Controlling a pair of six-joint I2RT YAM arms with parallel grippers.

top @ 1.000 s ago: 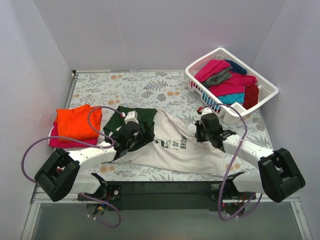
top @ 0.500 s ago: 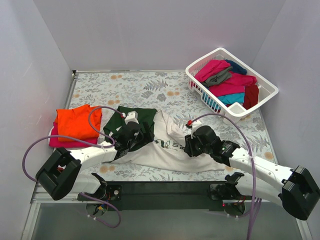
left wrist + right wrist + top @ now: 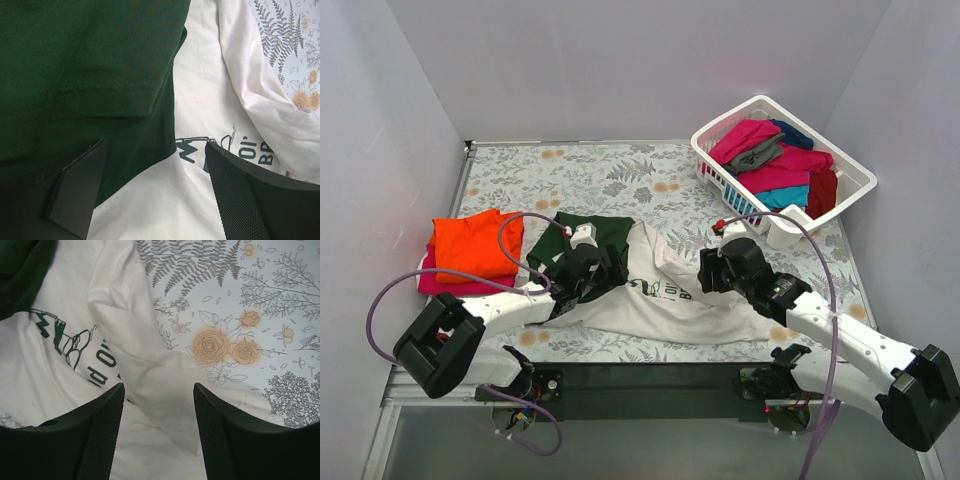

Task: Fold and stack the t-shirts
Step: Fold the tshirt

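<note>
A cream-white t-shirt with dark green sleeves and a dark green print lies crumpled in the middle of the table, its right side folded in. My left gripper hovers open over its green sleeve and white body, nothing pinched between the fingers. My right gripper stands open just above a white fold at the shirt's right edge, holding nothing. At the left an orange t-shirt lies folded on a magenta one.
A white slatted basket at the back right holds several t-shirts: magenta, grey, teal, dark red. The grey floral table cover lies under everything. Purple cables loop from both arms.
My right gripper drew the shirt's right side leftward into a fold, then opened and let the cloth go, backing off slightly to the right. The left arm has not moved.
</note>
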